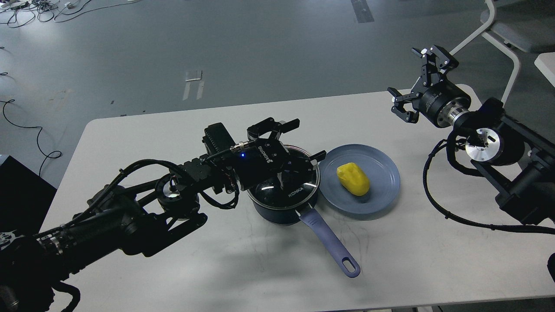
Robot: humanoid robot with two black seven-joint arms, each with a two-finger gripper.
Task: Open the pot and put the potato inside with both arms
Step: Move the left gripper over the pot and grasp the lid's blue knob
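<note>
The dark pot (277,213) stands mid-table with its lavender handle (329,239) pointing toward the front right. The glass KONKA lid (297,190) lies on it. My left gripper (300,141) is open and hangs low over the back of the lid. One finger is behind the pot and the other is by its right rim. The gripper hides the lid's blue knob. The yellow potato (353,178) lies on the light-blue plate (383,171) just right of the pot. My right gripper (417,81) is open and empty, raised above the table's far right corner.
The white table (173,268) ends just behind the pot and at the right past the plate. A white-framed chair (505,30) stands on the floor at the back right. Cables lie on the floor at the far left (26,8).
</note>
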